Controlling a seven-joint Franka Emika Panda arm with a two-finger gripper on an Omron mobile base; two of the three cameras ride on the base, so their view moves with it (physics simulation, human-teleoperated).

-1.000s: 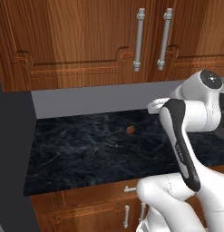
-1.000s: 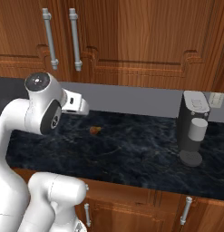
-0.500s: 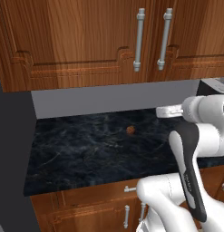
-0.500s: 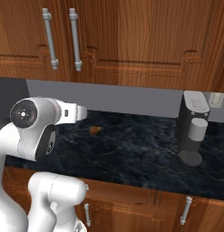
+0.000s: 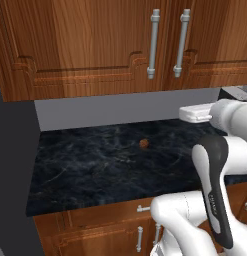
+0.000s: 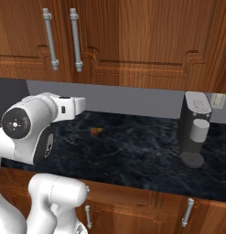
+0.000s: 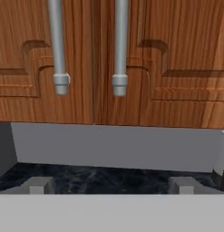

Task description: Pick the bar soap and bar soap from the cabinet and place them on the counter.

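Clearly the work is at its opening step: the cabinet (image 5: 120,50) is shut, both doors closed, so the bar soaps cannot be seen and presumably sit behind them. The fingers (image 7: 111,185) stand wide apart with nothing between them, facing the lower ends of the two silver handles (image 7: 61,47), below and well short of them. The next move likely calls for raising the hand to one handle, closing on it and swinging that door out before any soap can be reached. The hand view shows how squarely the fingers line up under the seam between the doors; the base views do not. The right base view shows a grey coffee machine (image 6: 196,130) on the tabletop (image 6: 132,151), far to the right of the handles, and a small brown lump (image 6: 94,131) below them
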